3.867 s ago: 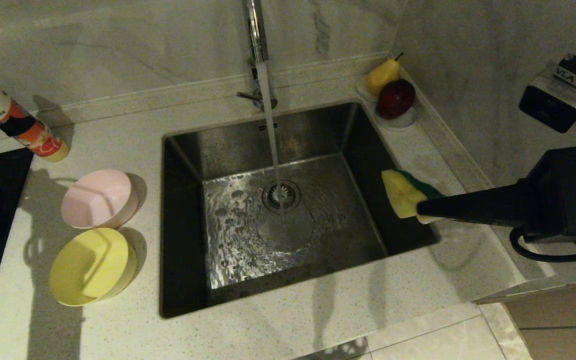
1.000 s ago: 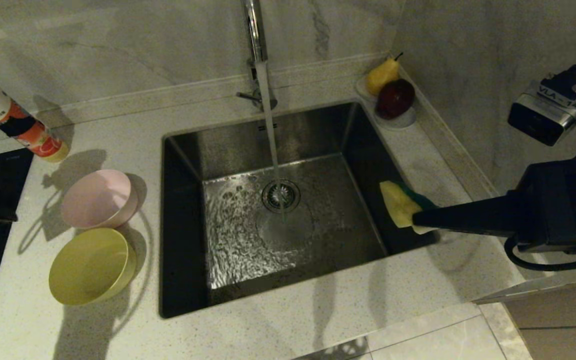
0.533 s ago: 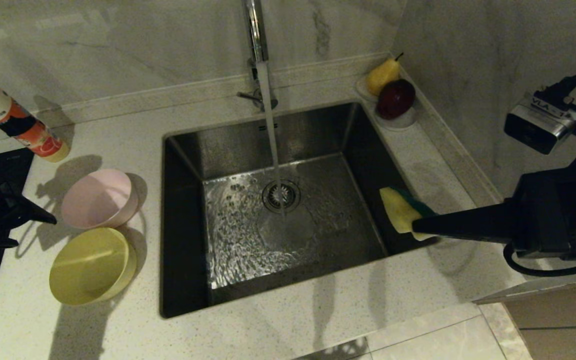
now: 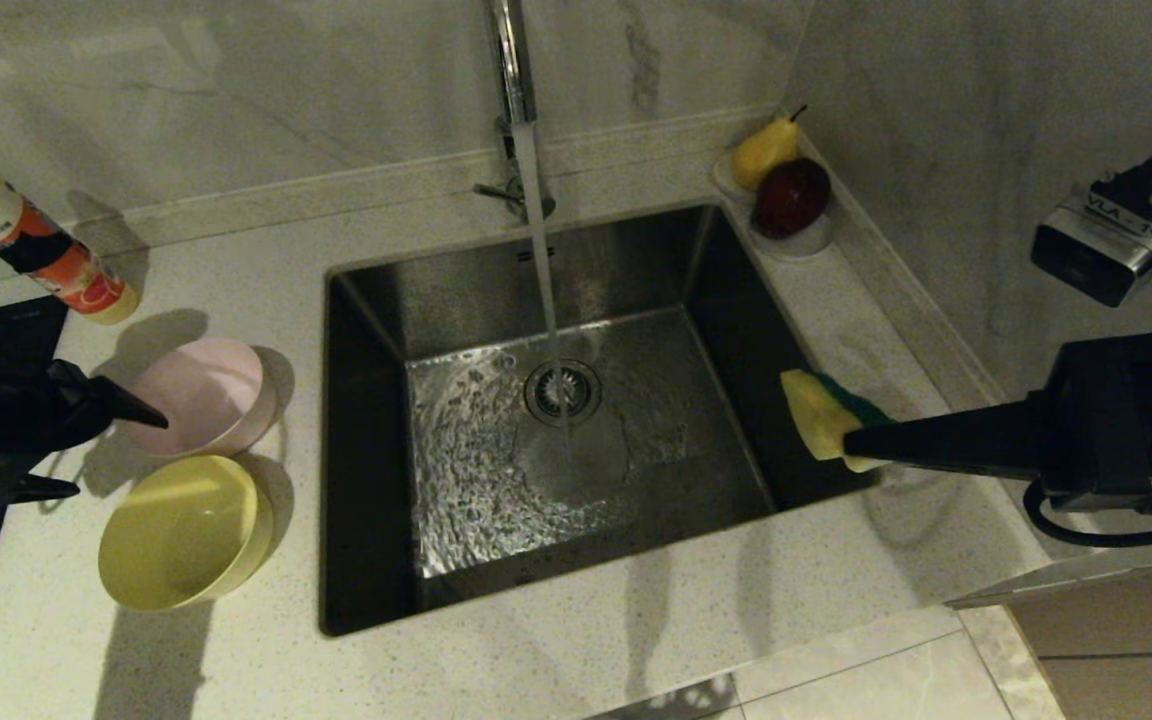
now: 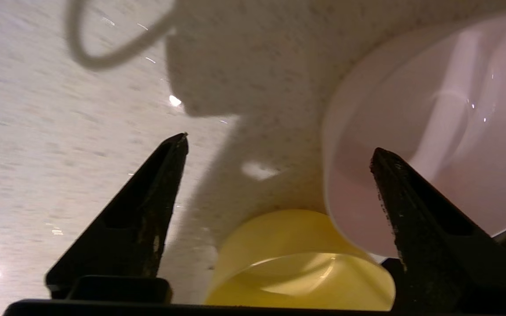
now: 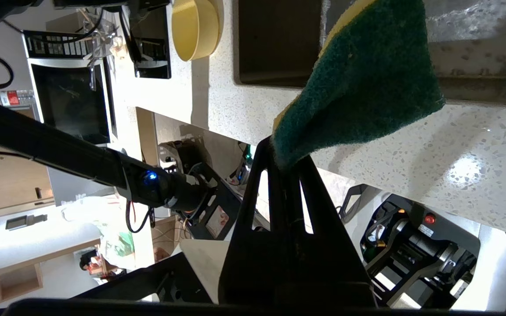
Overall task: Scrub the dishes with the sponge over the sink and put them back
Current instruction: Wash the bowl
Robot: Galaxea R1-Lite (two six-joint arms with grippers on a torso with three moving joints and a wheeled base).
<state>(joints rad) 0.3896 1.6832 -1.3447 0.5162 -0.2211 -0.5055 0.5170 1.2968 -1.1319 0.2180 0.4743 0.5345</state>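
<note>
1. The left gripper has come in from the left edge, fingers spread, seemingly straddling the pink bowl's rim.
2. The yellow bowl sits just beside.
3. The right gripper pinches the sponge over the sink's right edge.

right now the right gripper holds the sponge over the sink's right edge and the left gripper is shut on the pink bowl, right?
Not quite: the left gripper is open, beside the pink bowl, as the left wrist view shows. The right gripper does hold the sponge over the sink's right edge.

Both arms were matte black with tapering pointed jaws; the right arm carried a silver labelled camera block and a looping black cable.
</note>
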